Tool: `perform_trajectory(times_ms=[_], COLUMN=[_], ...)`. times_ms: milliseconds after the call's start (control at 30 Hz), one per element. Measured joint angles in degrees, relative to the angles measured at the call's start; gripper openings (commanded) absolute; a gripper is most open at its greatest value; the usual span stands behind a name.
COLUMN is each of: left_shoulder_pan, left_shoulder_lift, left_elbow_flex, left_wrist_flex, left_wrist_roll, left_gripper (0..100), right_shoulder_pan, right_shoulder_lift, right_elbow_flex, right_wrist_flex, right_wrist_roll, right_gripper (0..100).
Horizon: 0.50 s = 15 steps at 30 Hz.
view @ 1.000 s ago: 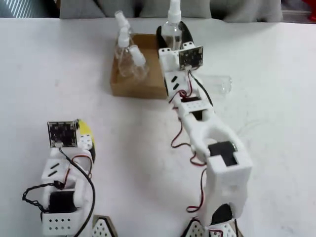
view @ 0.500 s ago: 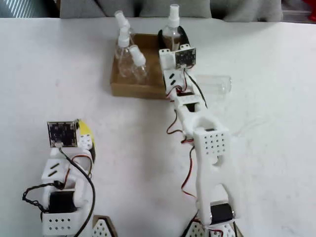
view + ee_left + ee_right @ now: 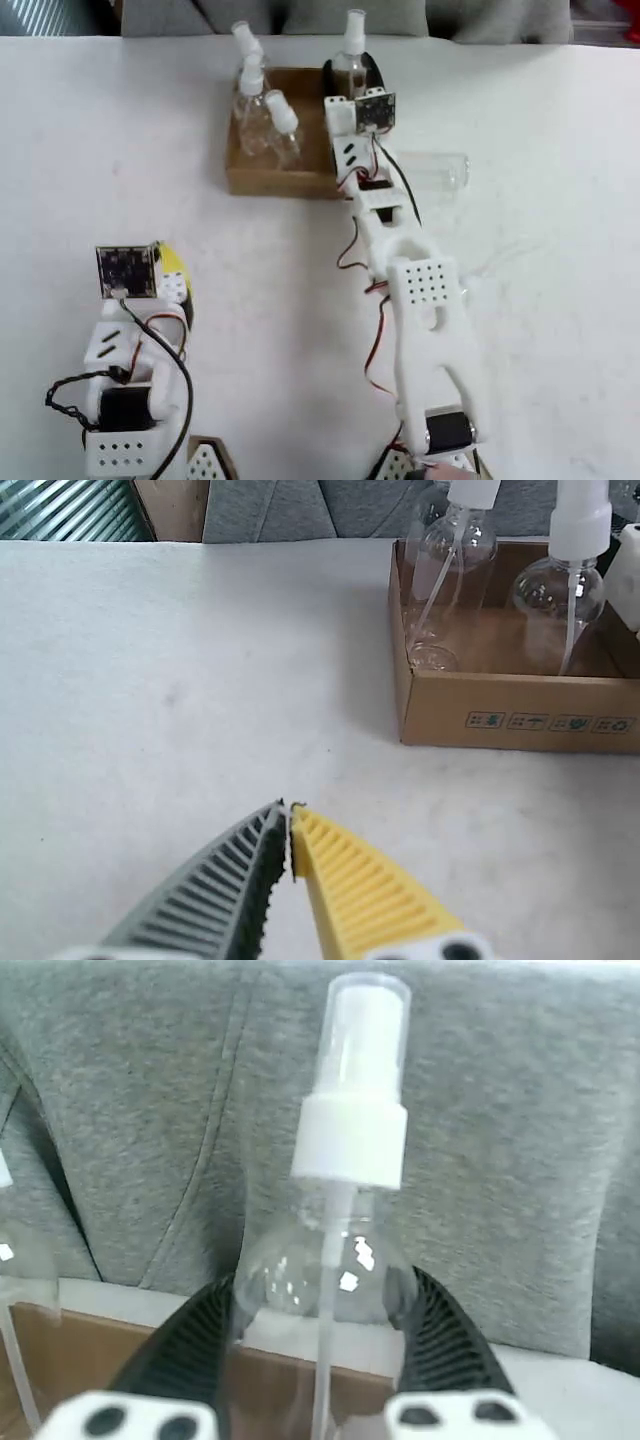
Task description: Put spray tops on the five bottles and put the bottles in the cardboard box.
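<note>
Over the last second the right arm has been stretched out flatter and farther across the table [image 3: 120,130]. The held bottle [image 3: 353,52] has been brought slightly lower at the far right corner of the cardboard box [image 3: 270,183]. The left arm has not been moved.

The right gripper [image 3: 352,68] is clamped around the round body of the held bottle [image 3: 325,1270], with one black finger [image 3: 190,1345] seen on each side of the glass. This bottle is kept upright, and a white spray top [image 3: 352,1090] is fitted on it. Whether its base rests in the box or hangs just above the rim cannot be told, as the base is hidden.

Three capped bottles [image 3: 262,135] are stood in the left part of the box (all leaning a little). One uncapped bottle [image 3: 435,170] is laid on its side on the table, just beside the right arm and outside the box.

The left gripper [image 3: 288,810] is parked near the table's front edge, well apart from the box [image 3: 520,715]. Its grey and yellow jaws are pressed together at the tips, and nothing is held between them.
</note>
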Motion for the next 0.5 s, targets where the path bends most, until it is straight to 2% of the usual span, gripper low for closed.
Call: perform_trajectory(times_ms=[500], left_shoulder_pan=[0.00], left_shoulder_lift=[0.00], left_elbow_flex=[0.00], left_wrist_flex=[0.00], left_wrist_roll=[0.00], left_gripper=[2], right_shoulder_pan=[-0.18], right_shoulder_lift=[0.97], right_elbow_flex=[-3.60], right_wrist_flex=[0.00], right_wrist_roll=[-0.09], right_gripper=[1.7])
